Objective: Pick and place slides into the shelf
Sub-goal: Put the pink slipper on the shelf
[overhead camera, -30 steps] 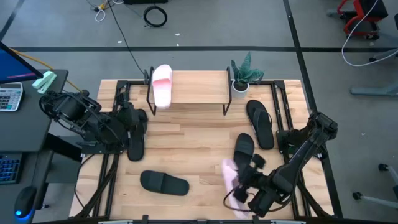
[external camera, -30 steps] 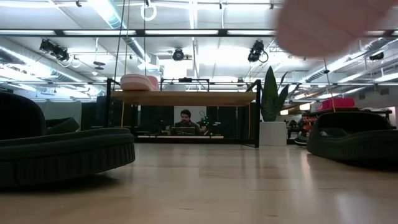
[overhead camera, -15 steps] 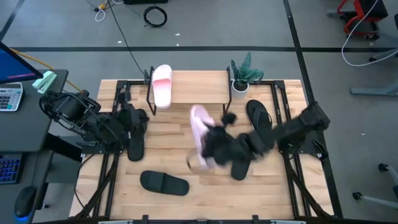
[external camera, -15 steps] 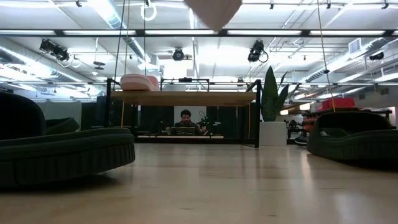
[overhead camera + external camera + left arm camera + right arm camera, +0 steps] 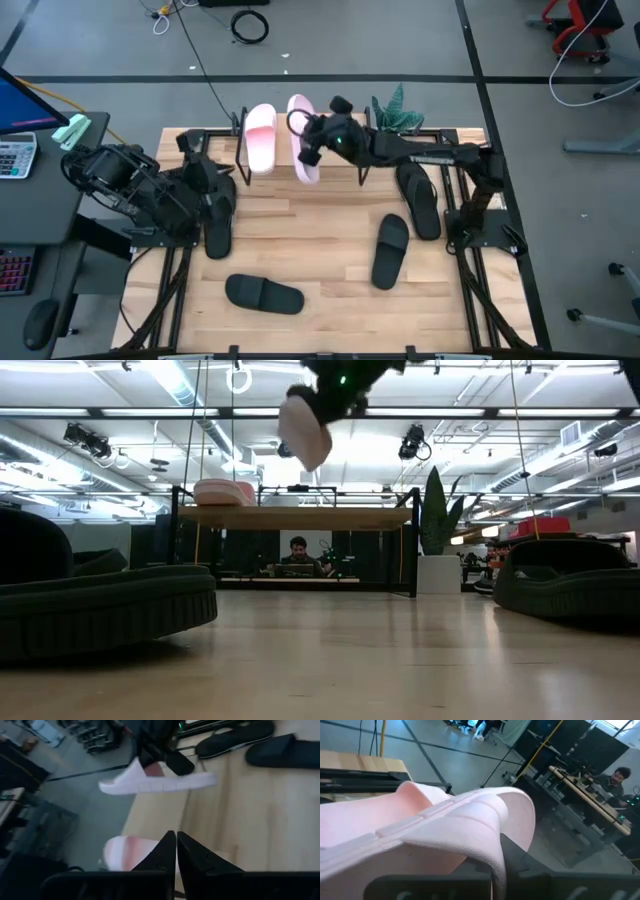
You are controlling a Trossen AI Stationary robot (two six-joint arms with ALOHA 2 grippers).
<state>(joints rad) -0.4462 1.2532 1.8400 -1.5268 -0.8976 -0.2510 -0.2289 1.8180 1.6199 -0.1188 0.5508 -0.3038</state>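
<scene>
Right claw (image 5: 312, 140) reaches across the slatted wooden surface (image 5: 320, 270) to the low rack with the light wooden plank top and thin black legs (image 5: 335, 140). Its fingers are clamped tight on the broad strap of a pale pink slide sandal (image 5: 303, 150), held in the air over the rack's left half, toe end tipped down in the low view. Just beside it, a second pale pink slide (image 5: 261, 137) lies flat at the rack's left end.

Left claw (image 5: 192, 160) waits at the surface's left edge, near the rack's left legs. Its two dark fingers (image 5: 165, 855) are pressed almost together, a thin slit between them, gripping nothing.

On the surface: a black broad-strap slide (image 5: 264, 294) at front left; another black broad-strap slide (image 5: 391, 250) right of centre; a thin black thong flip-flop (image 5: 419, 198) near the right edge; a further black flip-flop (image 5: 218, 225) partly under the left arm. Small potted green plant (image 5: 390, 118) stands just beside the rack's right end.

A person (image 5: 298, 550) sits in the room beyond, seen under the rack.
</scene>
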